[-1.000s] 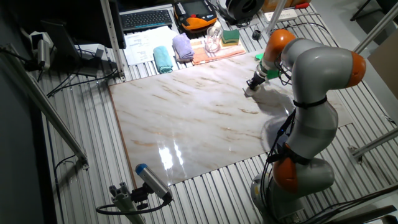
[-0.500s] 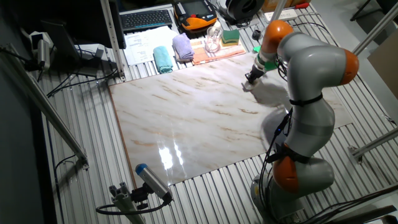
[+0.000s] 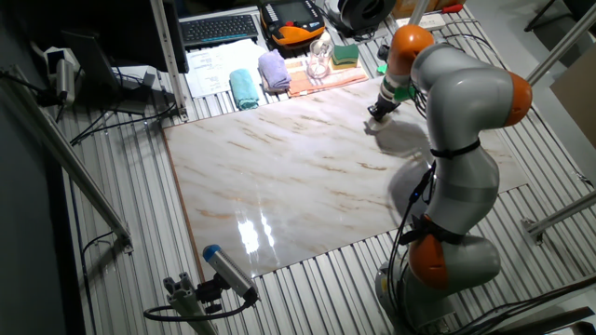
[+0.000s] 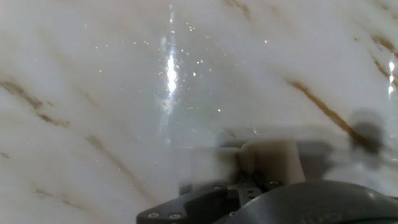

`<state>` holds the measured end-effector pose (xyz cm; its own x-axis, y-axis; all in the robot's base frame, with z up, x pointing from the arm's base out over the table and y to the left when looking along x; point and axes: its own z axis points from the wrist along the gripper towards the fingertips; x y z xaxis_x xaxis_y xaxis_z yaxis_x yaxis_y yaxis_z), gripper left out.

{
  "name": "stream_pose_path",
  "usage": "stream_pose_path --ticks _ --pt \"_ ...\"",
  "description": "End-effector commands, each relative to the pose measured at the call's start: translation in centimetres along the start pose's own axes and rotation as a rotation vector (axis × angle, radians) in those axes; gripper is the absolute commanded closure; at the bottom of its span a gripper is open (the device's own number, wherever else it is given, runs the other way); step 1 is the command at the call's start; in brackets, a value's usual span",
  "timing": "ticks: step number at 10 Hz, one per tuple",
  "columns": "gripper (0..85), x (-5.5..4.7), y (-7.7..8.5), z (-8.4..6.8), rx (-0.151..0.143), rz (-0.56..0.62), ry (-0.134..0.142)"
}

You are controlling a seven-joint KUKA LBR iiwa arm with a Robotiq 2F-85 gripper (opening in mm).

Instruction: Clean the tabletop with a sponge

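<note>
Pincer (image 3: 374,118) of mine is shut and empty, low over the marble worktop, toward its far edge.

I see the tabletop (image 3: 279,177) bare to the left and toward the camera from the pincer (image 3: 374,119). Just past its far edge stand a teal cloth (image 3: 244,89), lilac cloth (image 3: 274,70) and a glass (image 3: 319,60).
</note>
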<state>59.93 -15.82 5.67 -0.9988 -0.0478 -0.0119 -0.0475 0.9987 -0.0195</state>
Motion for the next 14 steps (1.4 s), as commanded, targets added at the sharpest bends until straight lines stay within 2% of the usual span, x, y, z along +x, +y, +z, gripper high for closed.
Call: stream_pose_path --ticks 1,3,5,7,8,9,11,14 --pt "85.0 -0.1 0.2 -0.1 -0.001 0.007 0.0" --pt "85.0 -0.6 0.4 0.3 -0.021 0.026 -0.001" --pt "85.0 -0.7 0.4 0.7 -0.025 0.033 -0.013" --pt "85.0 -0.9 0.6 0.5 -0.043 0.069 0.007" --pt "85.0 -0.9 0.6 0.6 -0.046 0.087 0.003" --pt "85.0 -1.0 0.7 0.6 -0.015 0.093 -0.006" --pt "85.0 -1.0 0.7 0.7 -0.027 0.135 -0.004" --pt "85.0 -1.5 1.0 1.1 -0.027 0.141 -0.023"
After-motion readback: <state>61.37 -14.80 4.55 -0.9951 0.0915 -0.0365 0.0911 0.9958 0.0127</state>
